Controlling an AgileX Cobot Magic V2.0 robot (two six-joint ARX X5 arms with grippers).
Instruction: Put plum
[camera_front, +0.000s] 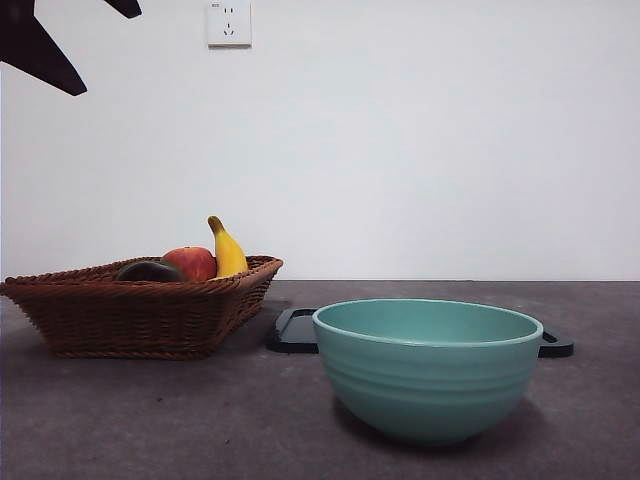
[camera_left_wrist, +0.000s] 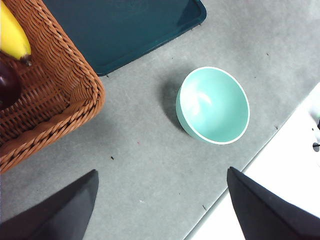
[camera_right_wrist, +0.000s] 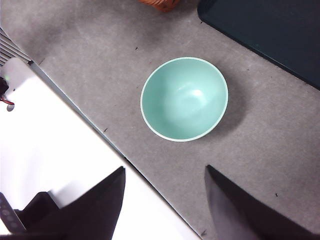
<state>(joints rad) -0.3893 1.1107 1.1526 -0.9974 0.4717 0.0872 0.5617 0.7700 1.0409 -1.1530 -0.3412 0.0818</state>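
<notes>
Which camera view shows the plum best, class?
The left wrist view: the plum shows glossy purple in the basket, though cut by the edge. The front view shows only its dark top; the right wrist view misses it.

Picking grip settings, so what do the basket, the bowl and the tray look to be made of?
The basket looks like woven brown wicker: braided rim, ribbed sides. The bowl seems to be glazed ceramic, possibly melamine: smooth pale teal with a soft highlight inside and faint ridges outside. The tray looks like dark, smooth plastic with rounded corners, though I can't be sure.
</notes>
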